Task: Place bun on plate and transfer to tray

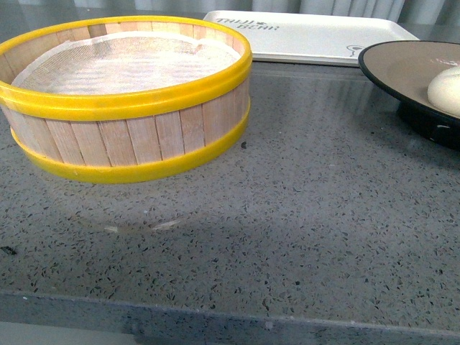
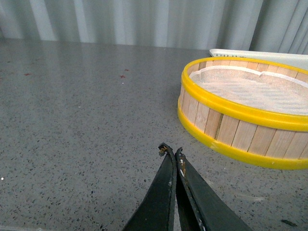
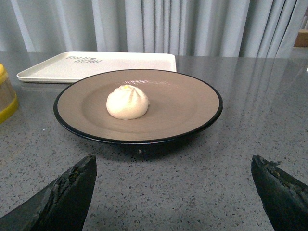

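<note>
The cream-white bun (image 3: pixel 127 102) with its twisted top sits on the tan face of the black-rimmed plate (image 3: pixel 192 103). In the front view the bun (image 1: pixel 447 90) and plate (image 1: pixel 402 66) show at the right edge. Behind the plate lies the cream tray (image 3: pixel 96 65), also at the back in the front view as the tray (image 1: pixel 309 34). My right gripper (image 3: pixel 173 166) is open over the counter just short of the plate, with nothing between its fingers. The left gripper (image 2: pixel 172 150) is shut and empty, above bare counter beside the steamer basket.
A round wooden steamer basket (image 1: pixel 129 133) with yellow bands and a white cloth liner stands at the left; it shows as the basket (image 2: pixel 245 113) in the left wrist view. The surface is grey speckled stone, with its front edge (image 1: pixel 230 316) near me. Curtains hang behind.
</note>
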Robot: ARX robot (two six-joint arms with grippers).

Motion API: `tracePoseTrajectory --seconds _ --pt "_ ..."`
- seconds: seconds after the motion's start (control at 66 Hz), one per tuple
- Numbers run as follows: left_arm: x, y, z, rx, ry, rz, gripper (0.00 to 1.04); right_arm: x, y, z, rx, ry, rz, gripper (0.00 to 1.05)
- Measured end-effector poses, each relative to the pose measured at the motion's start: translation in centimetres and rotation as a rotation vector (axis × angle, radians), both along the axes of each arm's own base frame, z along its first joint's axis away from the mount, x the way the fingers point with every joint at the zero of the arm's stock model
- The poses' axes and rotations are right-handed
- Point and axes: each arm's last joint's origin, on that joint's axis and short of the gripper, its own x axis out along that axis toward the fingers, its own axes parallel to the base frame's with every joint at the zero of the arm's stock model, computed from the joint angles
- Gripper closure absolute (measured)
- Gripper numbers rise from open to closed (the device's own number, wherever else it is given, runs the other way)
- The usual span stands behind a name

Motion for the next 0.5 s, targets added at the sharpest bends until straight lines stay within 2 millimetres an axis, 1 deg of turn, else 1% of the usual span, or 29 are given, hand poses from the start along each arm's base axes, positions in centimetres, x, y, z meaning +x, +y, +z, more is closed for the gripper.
tracePoseTrajectory --seconds 0.045,0.242,0.273,0.288,0.348,0.364,0.424,0.439,0.485,0.5 --pt "-0.01 0.00 0.01 -0.001 -0.001 -0.001 0.99 0.00 0.00 0.00 0.000 0.000 0.000 0.09" --pt "-0.01 0.00 0.01 -0.001 -0.001 0.000 0.64 0.00 0.00 0.00 0.000 0.000 0.000 0.09" --pt "-0.01 0.00 0.01 -0.001 -0.001 0.000 0.60 0.00 0.00 0.00 0.000 0.000 0.000 0.09" --pt "-0.01 0.00 0.01 -0.001 -0.001 0.000 0.55 0.00 0.00 0.00 0.000 0.000 0.000 0.09" --pt "-0.01 0.00 0.01 -0.001 -0.001 0.000 0.41 0.00 0.00 0.00 0.000 0.000 0.000 0.09" --pt "-0.01 0.00 0.01 -0.001 -0.001 0.000 0.35 0.00 0.00 0.00 0.000 0.000 0.000 0.09" --pt "-0.01 0.00 0.01 -0.001 -0.001 0.000 0.21 0.00 0.00 0.00 0.000 0.000 0.000 0.09" --pt "-0.01 0.00 0.01 -0.001 -0.001 0.000 0.16 0.00 0.00 0.00 0.000 0.000 0.000 0.09" --pt "-0.01 0.00 0.01 0.000 -0.001 0.000 0.06 0.04 0.01 0.15 -0.025 -0.017 -0.033 0.09" --pt "-0.01 0.00 0.01 0.000 -0.001 0.000 0.05 0.12 -0.01 0.39 -0.055 -0.037 -0.071 0.09"
